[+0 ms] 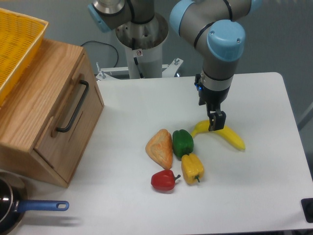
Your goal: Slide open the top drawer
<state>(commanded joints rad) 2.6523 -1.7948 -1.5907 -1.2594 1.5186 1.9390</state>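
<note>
- The camera looks down on a white table (254, 161) from the front, and the robot arm (215, 29) comes in from the top middle.
- The gripper (216, 128) hangs over the right half of the table and points down, with the banana (230, 137) showing behind its fingertips. Its dark fingers (217, 120) overlap from this angle, so one cannot tell if the jaws are released or clenched, or if they touch the banana.
- The drawer (73, 125) is at the left side of the table, well apart from the gripper. It sits in a light oak cabinet (29, 112), and its front panel faces to the right, towards the food.
- The front panel lies flush with the cabinet, so the drawer is closed. A long black handle (73, 105) runs along this panel.
- A yellow basket (17, 44) stands on top of the cabinet, at the upper left corner.
- In the middle of the table lies a small group of food: a bread (160, 148), a green pepper (183, 143) just beside it, a yellow pepper (192, 168) below the green one, and a red pepper (164, 180) near the front.
- The banana lies to the right of the green pepper, with its left end near it.
- At the lower left corner a pan (7, 208) with a blue grip (44, 206) shows only partly, in front of the cabinet.
</note>
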